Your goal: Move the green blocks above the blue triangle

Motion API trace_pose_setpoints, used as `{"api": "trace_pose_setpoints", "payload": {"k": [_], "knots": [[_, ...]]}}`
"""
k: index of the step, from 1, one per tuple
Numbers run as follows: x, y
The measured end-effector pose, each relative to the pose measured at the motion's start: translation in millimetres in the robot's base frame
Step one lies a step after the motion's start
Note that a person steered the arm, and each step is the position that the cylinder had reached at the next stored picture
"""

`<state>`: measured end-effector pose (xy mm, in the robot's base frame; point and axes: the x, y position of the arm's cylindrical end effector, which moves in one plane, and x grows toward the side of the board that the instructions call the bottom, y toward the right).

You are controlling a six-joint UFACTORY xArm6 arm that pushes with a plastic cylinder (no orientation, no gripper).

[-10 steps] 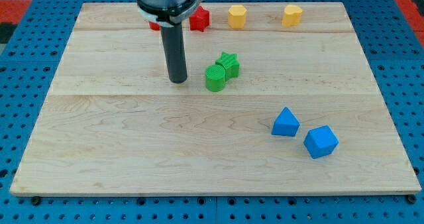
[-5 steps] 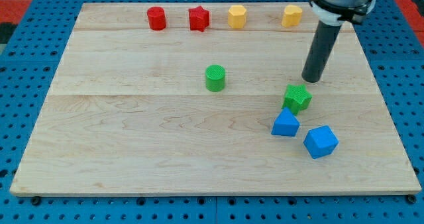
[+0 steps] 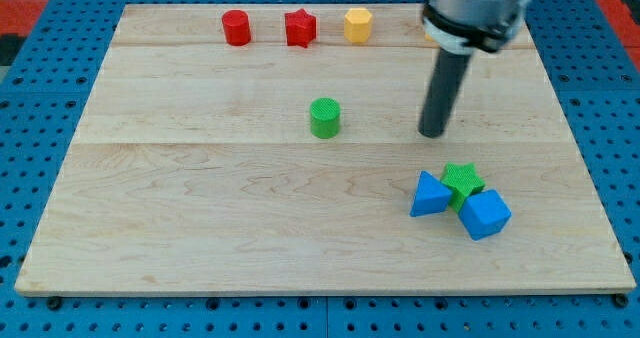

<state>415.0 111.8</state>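
Note:
A green cylinder (image 3: 324, 117) stands near the board's middle. A green star (image 3: 462, 179) is wedged between the blue triangle (image 3: 430, 195) on its left and the blue cube (image 3: 485, 214) at its lower right, touching both. My tip (image 3: 433, 134) rests on the board to the right of the green cylinder and above the blue triangle, apart from all blocks.
Along the view's top edge of the wooden board (image 3: 200, 218) stand a red cylinder (image 3: 235, 27), a red star (image 3: 300, 27) and a yellow block (image 3: 358, 24). The arm hides a second yellow block behind it.
The green star has slid from beside the green cylinder down to the right, now between the blue triangle and cube. My tip went right, then came back left.

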Motion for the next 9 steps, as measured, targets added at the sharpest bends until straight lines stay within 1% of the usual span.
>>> {"api": "trace_pose_setpoints", "payload": {"k": [1, 2, 3, 4, 5, 6, 7, 8, 9], "knots": [[-33.7, -66.3], [-26.2, -114.4], [-8.8, -114.4], [1.6, -167.4], [9.4, -127.7], [14.2, -73.2], [50.5, -61.3], [37.9, -88.4], [55.7, -113.0]]}}
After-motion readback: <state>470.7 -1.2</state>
